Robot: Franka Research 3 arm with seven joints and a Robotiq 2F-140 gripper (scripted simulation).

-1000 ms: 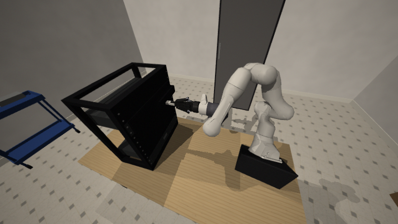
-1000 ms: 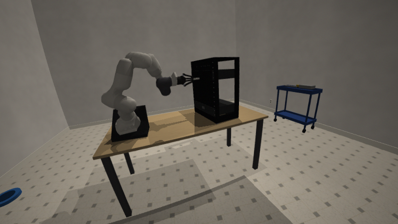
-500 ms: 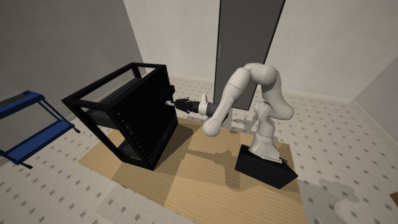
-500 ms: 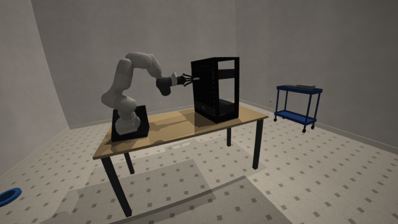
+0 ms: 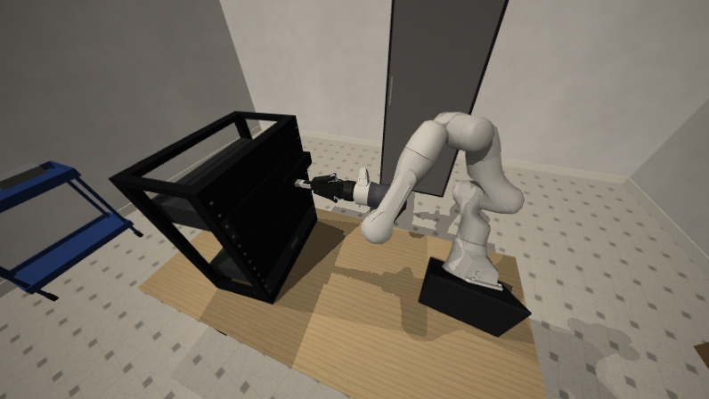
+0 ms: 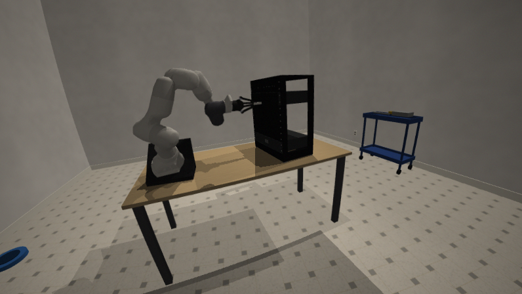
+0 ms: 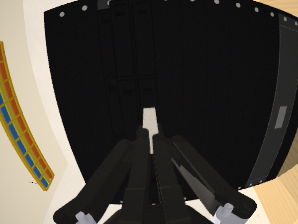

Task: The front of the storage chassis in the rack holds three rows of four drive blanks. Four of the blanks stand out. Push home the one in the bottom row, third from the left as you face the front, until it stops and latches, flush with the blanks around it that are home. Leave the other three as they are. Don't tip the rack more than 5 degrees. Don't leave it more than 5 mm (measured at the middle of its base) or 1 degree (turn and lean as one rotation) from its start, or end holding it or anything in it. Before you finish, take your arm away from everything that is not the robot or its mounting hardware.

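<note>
While the arm (image 5: pixel 449 163) reaches out level from its black pedestal (image 5: pixel 516 317), the fingers (image 5: pixel 301 184) are pressed together with nothing between them, their pale tips forming one narrow point. Straight ahead of that point stands the black rack (image 5: pixel 149 184) on the wooden tabletop (image 5: pixel 377 356), and the tips sit at the upper part of its dark front face (image 7: pixel 213 96). In the wrist view the closed fingers aim at the middle of that face, where faint outlines of the drive blanks (image 7: pixel 127 90) barely show. Which blank lies just beyond the tips, and whether they touch it, cannot be told in the darkness. Beyond the rack, well apart from the fingers, a blue cart (image 6: pixel 391 118) stands on the floor.
</note>
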